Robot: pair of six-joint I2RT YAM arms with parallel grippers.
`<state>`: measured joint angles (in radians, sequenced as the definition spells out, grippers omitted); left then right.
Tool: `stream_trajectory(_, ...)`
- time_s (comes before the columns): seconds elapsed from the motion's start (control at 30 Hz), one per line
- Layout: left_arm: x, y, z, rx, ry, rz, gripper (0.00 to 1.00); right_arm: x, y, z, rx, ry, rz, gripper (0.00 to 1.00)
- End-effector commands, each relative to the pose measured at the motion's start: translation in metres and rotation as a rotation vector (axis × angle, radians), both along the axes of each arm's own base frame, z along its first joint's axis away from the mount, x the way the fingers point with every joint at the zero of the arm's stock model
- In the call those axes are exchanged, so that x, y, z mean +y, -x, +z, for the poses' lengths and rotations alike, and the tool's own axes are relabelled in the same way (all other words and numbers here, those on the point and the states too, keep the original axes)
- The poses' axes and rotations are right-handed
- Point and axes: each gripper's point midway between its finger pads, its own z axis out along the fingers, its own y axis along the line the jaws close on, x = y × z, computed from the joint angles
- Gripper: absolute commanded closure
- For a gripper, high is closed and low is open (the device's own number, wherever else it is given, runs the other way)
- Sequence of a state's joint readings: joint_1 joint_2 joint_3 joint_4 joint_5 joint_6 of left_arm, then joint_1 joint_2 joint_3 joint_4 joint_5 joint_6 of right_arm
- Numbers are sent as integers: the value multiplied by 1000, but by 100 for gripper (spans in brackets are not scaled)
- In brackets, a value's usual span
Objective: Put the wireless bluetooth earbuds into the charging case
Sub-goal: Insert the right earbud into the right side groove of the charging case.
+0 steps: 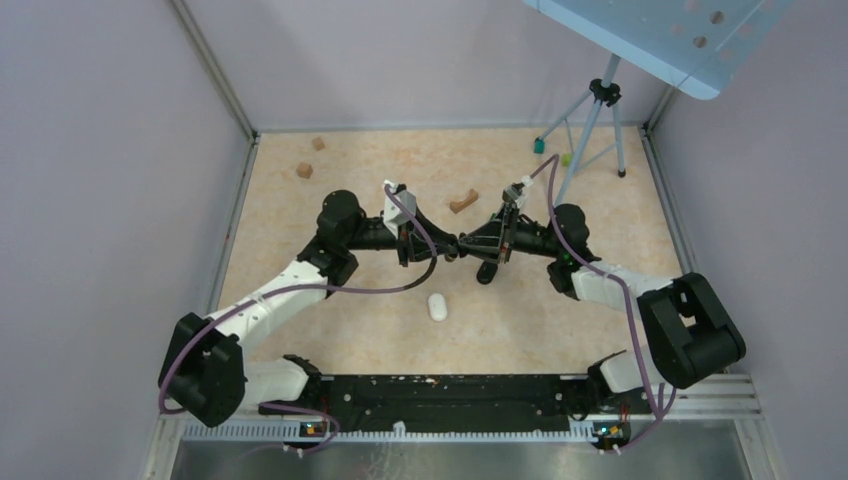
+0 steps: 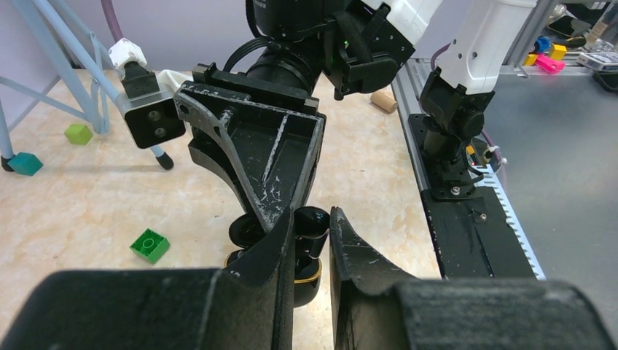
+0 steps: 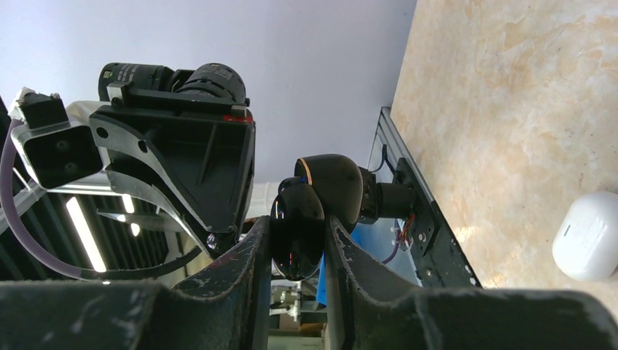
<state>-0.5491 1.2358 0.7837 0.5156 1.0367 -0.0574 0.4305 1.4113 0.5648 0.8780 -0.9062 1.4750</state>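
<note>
Top view: the left claw and right claw are meeting tip to tip over the middle of the table, arms reaching in from either side. What is sitting between the tips is too small to make out here. The white case is lying on the table just on the near side of the tips, apart from both claws, and looking closed. Left wrist view: the left claw is standing narrow, its fingers pinching a glossy black earbud with a gold ring showing low between them. The right claw is coming in from straight ahead, tips down against the same spot and touching the left fingertip. A green brick is lying on the table off to the claw's left. Right wrist view: the right claw is also standing narrow, fingers pressing on either side of the black earbud. A rounded black part with a gold ring is sitting just beyond the tips; whether that is the same earbud or a second one, cannot tell. The left claw is facing in from the left, its tips hiding behind the right finger. The case is lying on the table well off to the right of the claw.
</note>
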Motion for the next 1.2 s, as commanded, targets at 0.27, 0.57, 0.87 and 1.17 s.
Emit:
stream_trajectory(0.27, -3, -2, 10, -48, 20, -25, 100, 9, 6, 28, -73, -51, 53, 100)
stream_trajectory(0.57, -2, -3, 9, -41, 20, -12, 100, 13, 3, 31, -66, -93, 54, 100)
stream_trajectory(0.87, 2, -5, 7, -47, 29, 42, 100, 12, 4, 33, -51, -125, 51, 100)
stream_trajectory(1.17, 7, -5, 0, -48, 3, 73, 100, 10, 6, 36, -38, -181, 56, 100)
